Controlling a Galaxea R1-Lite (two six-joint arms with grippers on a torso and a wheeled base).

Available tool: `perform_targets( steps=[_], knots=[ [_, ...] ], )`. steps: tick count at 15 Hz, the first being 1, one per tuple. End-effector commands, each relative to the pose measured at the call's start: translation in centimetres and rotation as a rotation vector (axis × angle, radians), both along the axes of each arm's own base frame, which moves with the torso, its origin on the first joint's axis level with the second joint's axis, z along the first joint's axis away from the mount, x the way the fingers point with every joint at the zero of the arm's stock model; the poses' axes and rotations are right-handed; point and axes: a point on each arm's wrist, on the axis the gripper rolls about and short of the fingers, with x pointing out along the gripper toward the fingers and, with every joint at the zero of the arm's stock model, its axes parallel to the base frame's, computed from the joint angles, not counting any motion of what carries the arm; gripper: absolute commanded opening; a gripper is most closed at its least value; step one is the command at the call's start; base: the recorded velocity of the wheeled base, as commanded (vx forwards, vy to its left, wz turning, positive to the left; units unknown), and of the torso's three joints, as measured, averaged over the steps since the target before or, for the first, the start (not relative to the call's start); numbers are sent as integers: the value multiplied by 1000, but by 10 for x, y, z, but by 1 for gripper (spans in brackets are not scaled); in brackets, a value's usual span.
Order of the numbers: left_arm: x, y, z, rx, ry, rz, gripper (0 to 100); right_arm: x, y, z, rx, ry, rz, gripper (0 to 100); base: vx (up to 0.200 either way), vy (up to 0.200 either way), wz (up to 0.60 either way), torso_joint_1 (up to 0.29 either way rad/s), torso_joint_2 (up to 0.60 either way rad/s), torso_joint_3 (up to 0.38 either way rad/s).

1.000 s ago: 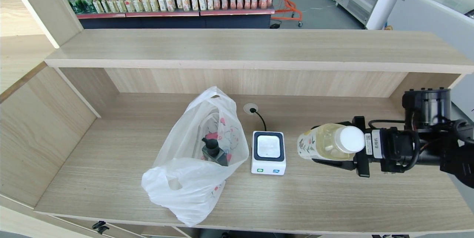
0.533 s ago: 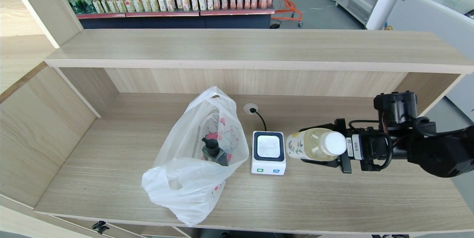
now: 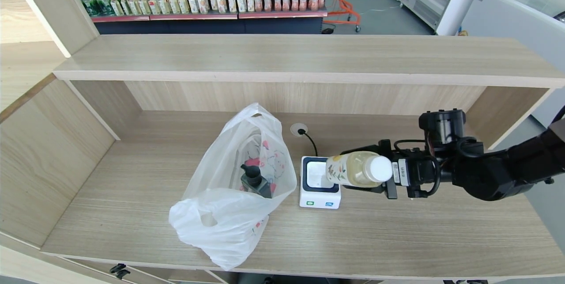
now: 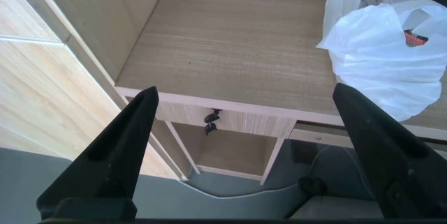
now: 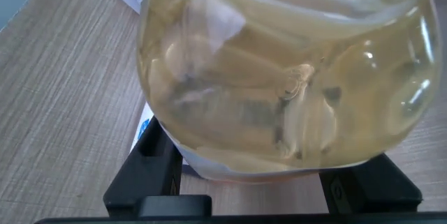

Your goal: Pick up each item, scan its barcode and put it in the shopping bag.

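Swinging in from the right side of the desk [image 3: 397, 231], my right tool [image 3: 349, 170] has carried the bottle [image 3: 359, 169] steadily leftward over the last second, and the bottle's base end now hangs over the right part of the scanner [image 3: 314, 179], where before it was well apart from it. That tool is clamped on the bottle, one finger on either side of the body, with the white cap pointing back toward the wrist and the bottle tilted base end down above the desk. From the right wrist view the pale liquid fills the frame, so I cannot tell where the barcode faces. I judge the scan step is just beginning: the label may need turning toward the scanner's window. The shopping bag [image 3: 234, 195] stands open just left of the scanner and has not shifted, a dark pump bottle [image 3: 254, 180] already inside. My left tool [image 4: 244, 91] hangs with fingers apart off the desk's near corner, beside the bag.
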Motion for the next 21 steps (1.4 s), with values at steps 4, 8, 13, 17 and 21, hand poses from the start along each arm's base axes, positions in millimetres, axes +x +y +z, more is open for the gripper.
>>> perform_targets(
  steps=[4,8,13,17,21],
  knots=[
    [0,0,0,0,0,1,100,15,10,-14,19,-25,43,0,0,0,0,0,0,0],
    [0,0,0,0,0,1,100,19,11,-18,26,-38,51,0,0,0,0,0,0,0],
    [0,0,0,0,0,1,100,23,14,-22,28,-34,60,0,0,0,0,0,0,0],
    [0,0,0,0,0,1,100,26,19,-22,35,-40,83,0,0,0,0,0,0,0],
    [0,0,0,0,0,1,100,26,18,-20,37,-44,83,0,0,0,0,0,0,0]
  ],
)
